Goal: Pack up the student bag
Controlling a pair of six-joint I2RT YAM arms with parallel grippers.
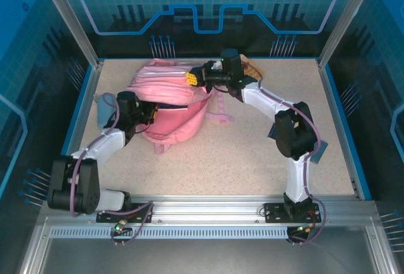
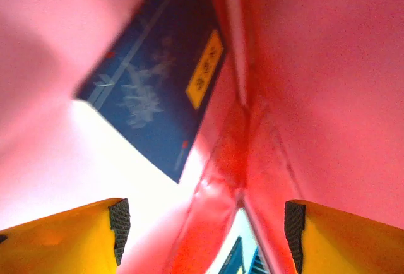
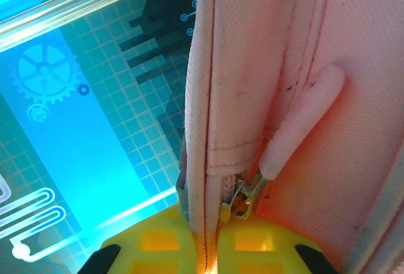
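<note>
The student bag (image 1: 178, 115), a big pink backpack, lies at the back left of the table with its mouth held open. My left gripper (image 1: 150, 115) reaches into that mouth. In the left wrist view the left gripper (image 2: 205, 233) stands open amid the pink lining (image 2: 315, 65), its fingers (image 2: 117, 226) apart and holding nothing. A dark blue book (image 2: 158, 91) with a yellow label rests deeper inside. My right gripper (image 1: 191, 78) is shut on the bag's upper rim. In the right wrist view it (image 3: 218, 252) pinches the pink edge (image 3: 221, 65) beside the zipper pull (image 3: 303, 119).
A light-blue pencil case (image 1: 103, 107) lies left of the left arm. A dark blue flat item (image 1: 317, 152) sits by the right arm's elbow, and a brownish item (image 1: 254, 69) lies behind the right wrist. Speckled tabletop (image 1: 240, 154) spreads in front of the bag.
</note>
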